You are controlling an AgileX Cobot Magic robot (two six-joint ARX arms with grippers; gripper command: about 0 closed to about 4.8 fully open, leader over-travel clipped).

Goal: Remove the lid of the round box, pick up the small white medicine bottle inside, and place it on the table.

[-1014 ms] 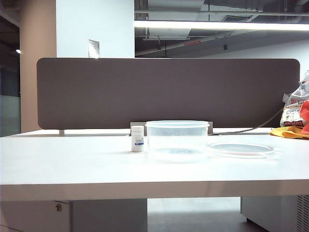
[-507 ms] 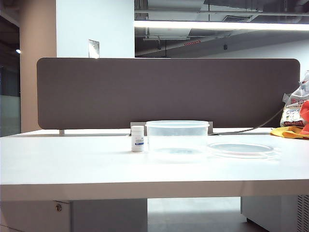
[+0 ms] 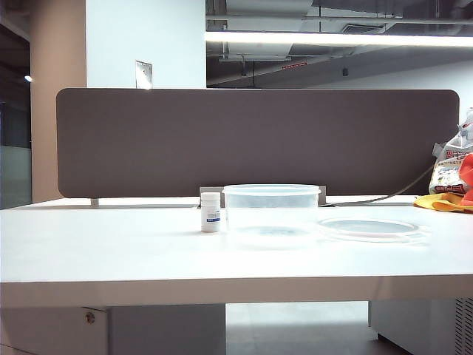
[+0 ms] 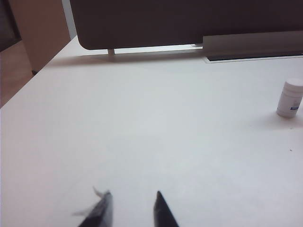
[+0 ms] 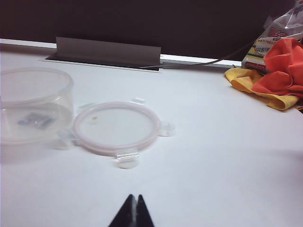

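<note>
The small white medicine bottle (image 3: 211, 212) stands upright on the table (image 3: 111, 251), just left of the round box (image 3: 271, 214); it also shows in the left wrist view (image 4: 289, 98). The round box (image 5: 33, 106) is uncovered and holds nothing. Its lid (image 3: 368, 228) lies flat on the table to the right of it (image 5: 116, 126). My left gripper (image 4: 132, 196) hovers open and holds nothing over bare table, well short of the bottle. My right gripper (image 5: 134, 198) is shut on nothing, set back from the lid. Neither gripper shows in the exterior view.
A dark divider panel (image 3: 259, 140) backs the table. At the far right lie a yellow and orange cloth (image 5: 270, 75) and a plastic bag (image 3: 451, 166), with a cable (image 5: 208, 61) running along the back edge. A grey cable tray (image 5: 106, 49) sits behind the box.
None of the objects has moved in the exterior view.
</note>
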